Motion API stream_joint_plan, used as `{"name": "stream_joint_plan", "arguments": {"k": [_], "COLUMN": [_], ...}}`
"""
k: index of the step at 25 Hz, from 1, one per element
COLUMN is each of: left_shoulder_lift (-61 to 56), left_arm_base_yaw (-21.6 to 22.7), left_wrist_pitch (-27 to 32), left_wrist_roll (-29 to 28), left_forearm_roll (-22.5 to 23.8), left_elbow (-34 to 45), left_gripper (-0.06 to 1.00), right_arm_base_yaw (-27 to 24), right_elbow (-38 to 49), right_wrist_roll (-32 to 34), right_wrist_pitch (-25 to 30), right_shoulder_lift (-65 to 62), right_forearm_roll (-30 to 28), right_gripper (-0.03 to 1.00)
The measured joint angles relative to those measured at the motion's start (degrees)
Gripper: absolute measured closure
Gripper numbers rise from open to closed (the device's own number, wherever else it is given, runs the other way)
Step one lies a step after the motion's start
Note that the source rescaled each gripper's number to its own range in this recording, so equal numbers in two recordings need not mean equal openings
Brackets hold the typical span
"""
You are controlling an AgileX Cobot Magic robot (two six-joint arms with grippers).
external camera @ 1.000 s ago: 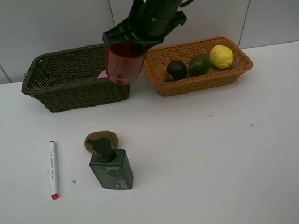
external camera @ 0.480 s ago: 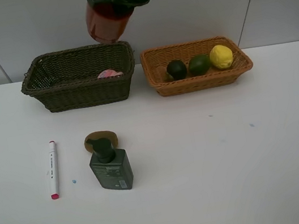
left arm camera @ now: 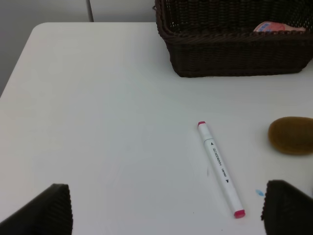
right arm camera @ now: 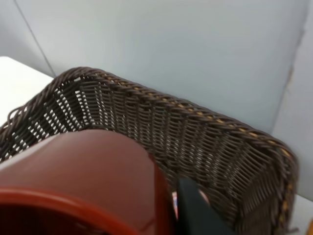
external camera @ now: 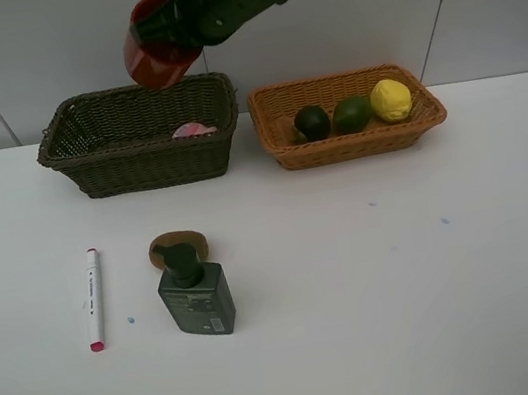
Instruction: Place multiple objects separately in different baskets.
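Observation:
My right gripper (external camera: 174,32) reaches across and is shut on the red cup (external camera: 155,55), holding it tilted in the air above the deep dark basket (external camera: 83,147). In the right wrist view the cup (right arm camera: 83,171) fills the foreground over the basket's wall (right arm camera: 195,132). A pink bottle (external camera: 193,128) lies in that basket. The orange-tan basket (external camera: 357,146) holds a dark round fruit (external camera: 311,123), a green avocado (external camera: 351,114) and a yellow lemon (external camera: 391,99). A white marker (external camera: 92,298), a brown kiwi (external camera: 179,244) and a dark green pump bottle (external camera: 195,295) lie on the table. My left gripper (left arm camera: 166,215) is open and empty high above the table.
The white table (external camera: 410,284) has its left edge in the left wrist view (left arm camera: 19,58). A grey panelled wall (external camera: 37,53) stands right behind both baskets. The kiwi (left arm camera: 292,135) and the dark basket (left arm camera: 234,54) also show in the left wrist view.
My right gripper lifted the red cup from the gap between the baskets, then carried it left over the dark basket and tilted it. Nothing else moved.

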Motion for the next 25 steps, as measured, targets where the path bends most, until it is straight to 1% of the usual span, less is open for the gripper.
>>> {"name": "stream_joint_plan", "arguments": {"k": [3,5,11,16,25], "left_shoulder_lift": [0.00,0.00,0.00,0.00,0.00], "left_arm_base_yaw": [0.00,0.00,0.00,0.00,0.00], "left_wrist_pitch": [0.00,0.00,0.00,0.00,0.00], "left_wrist_roll": [0.00,0.00,0.00,0.00,0.00], "left_forearm_roll": [0.00,0.00,0.00,0.00,0.00], "left_elbow": [0.00,0.00,0.00,0.00,0.00], "left_gripper": [-0.05,-0.05,-0.05,-0.05,-0.05], "right_arm_base_yaw": [0.00,0.00,-0.19,-1.51,-4.35], "right_elbow": [-0.80,-2.85,-11.72,-17.08,-18.67], "right_wrist_roll": [0.00,0.00,0.00,0.00,0.00], "right_wrist_pitch": [-2.52,-2.83,-2.09,-0.57,1.22], "right_shoulder_lift": [2.62,4.70,12.38,16.82,20.68], "right_forearm_roll": [0.00,0.00,0.00,0.00,0.06], "right_gripper": [0.97,0.97,0.97,0.97,0.97]}}
